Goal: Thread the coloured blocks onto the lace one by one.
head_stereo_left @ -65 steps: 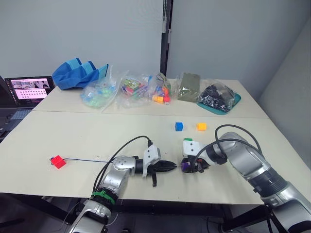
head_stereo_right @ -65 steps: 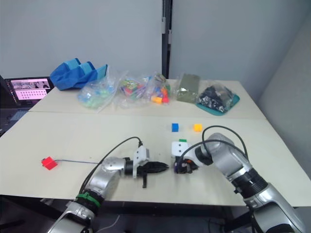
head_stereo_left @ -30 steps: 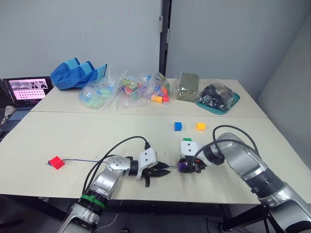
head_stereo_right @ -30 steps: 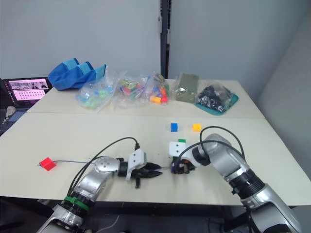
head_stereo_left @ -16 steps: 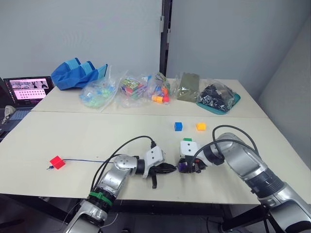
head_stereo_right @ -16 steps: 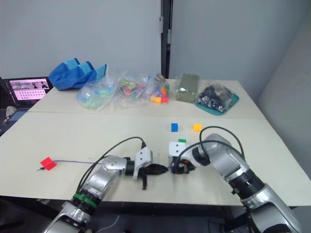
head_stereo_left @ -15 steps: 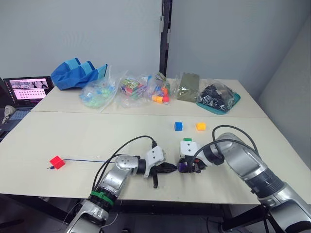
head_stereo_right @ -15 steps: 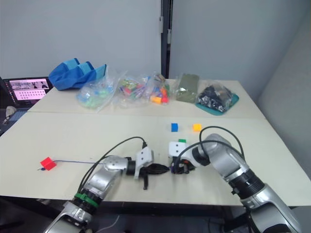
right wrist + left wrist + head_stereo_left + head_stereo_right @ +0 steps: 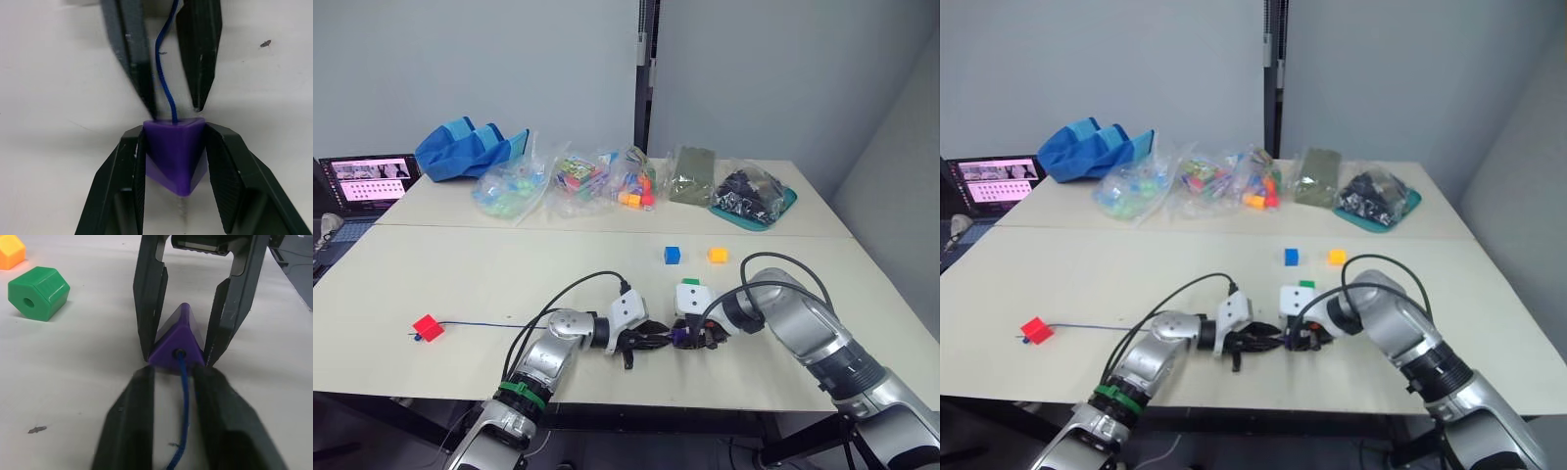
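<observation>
Near the front edge of the desk (image 9: 460,284) I see the two grippers meeting tip to tip. The right gripper (image 9: 172,147) is clamped on the purple block (image 9: 174,147), one finger pressed to each side of it, block resting on the desk.

The lace (image 9: 180,406) enters the hole in the face of the purple block. It runs back between the fingers of the left gripper (image 9: 173,382), which stand a little apart on either side of it; I cannot tell whether they pinch it further back. From there the lace trails across the desk to the red block (image 9: 429,327), which lies far out on the left with the lace end at it.

The green block (image 9: 38,293) lies just beside the grippers. The blue block (image 9: 673,255) and orange block (image 9: 718,255) sit further back, near each other. Bags of toy pieces (image 9: 578,181) line the far side.
</observation>
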{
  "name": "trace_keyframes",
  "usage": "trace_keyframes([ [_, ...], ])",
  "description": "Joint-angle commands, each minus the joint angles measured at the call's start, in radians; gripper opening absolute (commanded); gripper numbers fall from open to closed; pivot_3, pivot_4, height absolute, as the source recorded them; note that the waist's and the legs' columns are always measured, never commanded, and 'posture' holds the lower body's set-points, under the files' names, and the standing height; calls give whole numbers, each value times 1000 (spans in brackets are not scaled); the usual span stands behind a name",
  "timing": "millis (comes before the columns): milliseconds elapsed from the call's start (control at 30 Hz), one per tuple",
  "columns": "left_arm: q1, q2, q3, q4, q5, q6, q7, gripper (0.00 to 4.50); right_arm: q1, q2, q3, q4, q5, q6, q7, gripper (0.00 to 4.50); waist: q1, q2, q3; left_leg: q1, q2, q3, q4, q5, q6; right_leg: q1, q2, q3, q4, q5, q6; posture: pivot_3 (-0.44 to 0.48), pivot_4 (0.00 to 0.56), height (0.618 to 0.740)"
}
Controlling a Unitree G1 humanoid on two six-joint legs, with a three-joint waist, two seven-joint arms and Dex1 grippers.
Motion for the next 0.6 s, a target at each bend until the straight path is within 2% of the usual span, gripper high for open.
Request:
trace_keyframes([
  [33,-1,23,14,-30,-15,-9,-18,2787,15,3,9,-25,10,7,1,1259,-1,0,0,0,0,0,0,0,0,0,0,0,0,0,0,0,150,740],
  [167,-10,28,23,-22,-26,-31,-22,4123,19,2,-13,-38,28,33,-4,1259,1,0,0,0,0,0,0,0,0,0,0,0,0,0,0,0,150,740],
  [200,-10,24,25,-20,-35,-27,-29,4446,19,2,-24,-43,36,39,-6,1759,1,0,0,0,0,0,0,0,0,0,0,0,0,0,0,0,150,740],
  [233,-11,21,25,-18,-40,-25,-35,4500,20,-1,-33,-48,44,45,-6,2369,1,0,0,0,0,0,0,0,0,0,0,0,0,0,0,0,150,740],
  [300,-15,15,24,-13,-45,-29,-45,4500,22,-8,-53,-55,57,56,-16,2924,1,0,0,0,0,0,0,0,0,0,0,0,0,0,0,0,150,740],
  [433,-27,-11,15,1,-48,-55,-56,4500,32,-44,-111,-93,105,102,-18,4352,3,0,0,-1,0,0,0,0,0,0,0,0,0,0,0,0,150,740],
  [467,-30,-20,13,8,-48,-58,-56,4500,37,-58,-128,-108,120,117,-15,4469,5,0,0,-1,0,0,0,0,0,0,0,0,0,0,0,0,150,740],
  [600,-55,-55,3,60,-28,-60,-39,4500,84,-120,-193,-150,170,161,-20,4469,8,0,0,-1,0,0,1,0,0,0,0,0,0,0,0,0,150,740],
])
